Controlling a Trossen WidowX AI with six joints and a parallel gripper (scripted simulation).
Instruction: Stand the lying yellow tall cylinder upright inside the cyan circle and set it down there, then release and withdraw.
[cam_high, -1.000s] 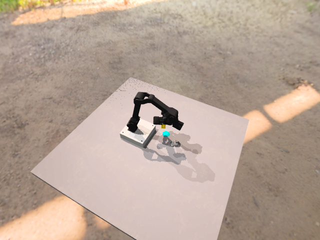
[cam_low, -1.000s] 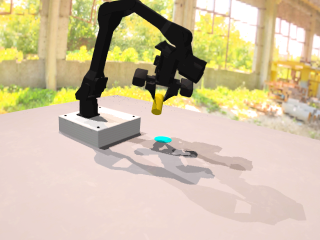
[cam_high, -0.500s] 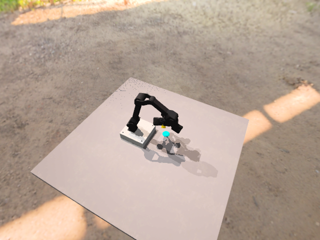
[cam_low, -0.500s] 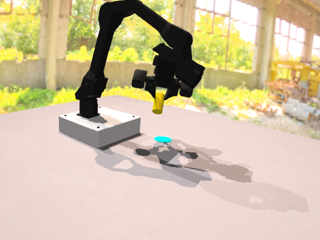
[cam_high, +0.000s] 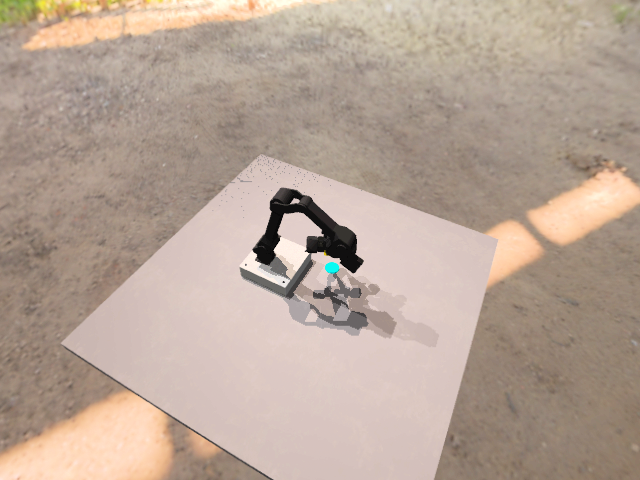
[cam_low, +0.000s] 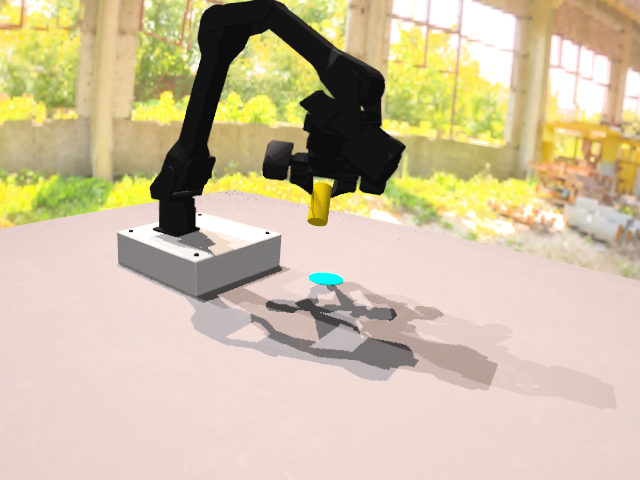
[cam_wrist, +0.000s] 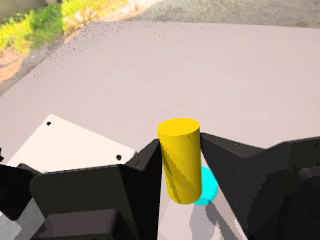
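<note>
Clenched on the stiff, likely light and slick cylinder near its top, the gripper hangs above the circle, well inside the desk's edges.

Bright daylight falls from behind the black robot arm, casting several overlapping, hard-edged grey shadows forward across the pale matte table top (blocky at their edges). The greenery and concrete pillars behind are overexposed and softly blurred; warm sunlit patches streak the dirt ground.
</note>
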